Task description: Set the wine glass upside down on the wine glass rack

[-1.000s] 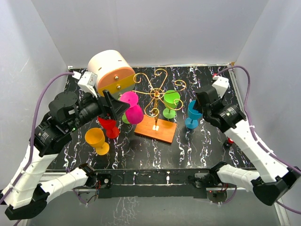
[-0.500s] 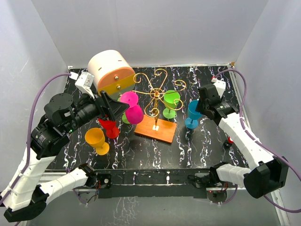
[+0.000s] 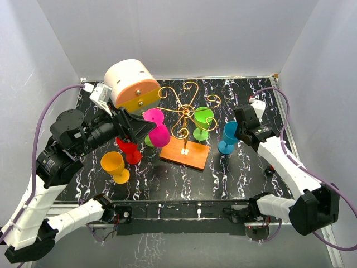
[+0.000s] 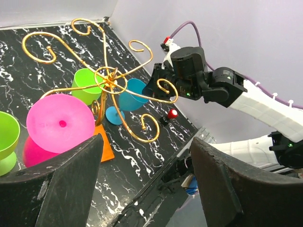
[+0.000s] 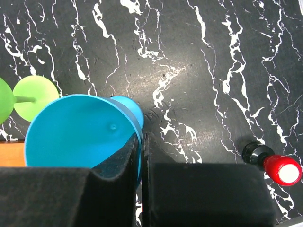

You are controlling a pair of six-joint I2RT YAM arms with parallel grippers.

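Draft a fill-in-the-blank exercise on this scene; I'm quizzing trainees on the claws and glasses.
The right claw is shut on the rim of the ___ wine glass.
The left claw is ___ and holds nothing.
The wine glass rack stands on a flat ___ base.
Missing words: blue; open; orange.

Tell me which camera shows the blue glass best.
Top external: the blue glass stands whole, bowl to foot. Right wrist: mostly its bowl from above, rim pinched by the fingers. Left wrist: partly behind the wire rack.
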